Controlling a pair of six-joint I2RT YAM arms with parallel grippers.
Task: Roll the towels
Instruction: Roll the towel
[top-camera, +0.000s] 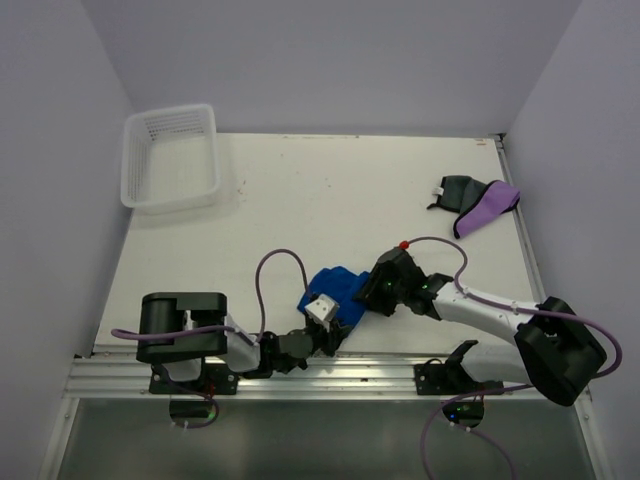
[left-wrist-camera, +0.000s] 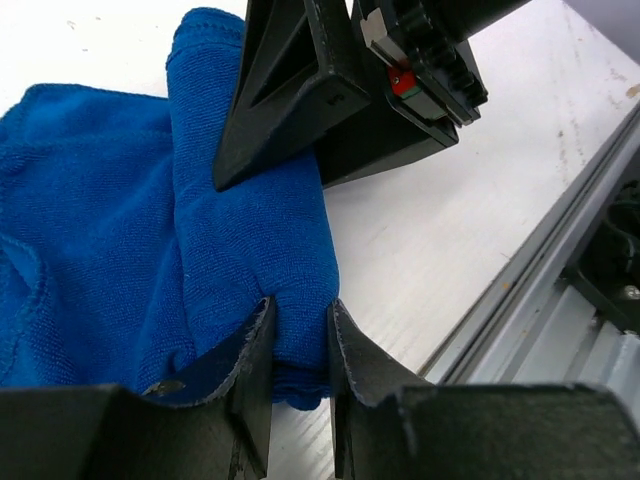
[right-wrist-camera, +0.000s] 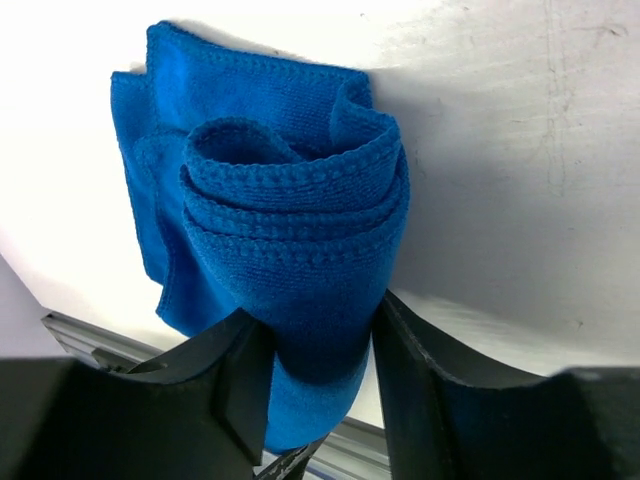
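White tabletop (top-camera: 300, 200), pale walls around. Near centre, the left gripper (left-wrist-camera: 301, 306) pinches one end of the half-rolled blue towel (left-wrist-camera: 250, 230). The right gripper (right-wrist-camera: 315, 315) opens around the coil's other end. Turning both ends level and taut should hold the layers tight. Two towels in all: the blue towel, plus a two-sided purple and dark grey towel (top-camera: 455, 190) heaped far right. One mesh basket (top-camera: 140, 190) sits far left.

Front towel (top-camera: 335, 283) on table (top-camera: 320, 200), basket (top-camera: 172, 198) back left

The left hand (left-wrist-camera: 300, 312) pinches the blue towel (left-wrist-camera: 100, 210).
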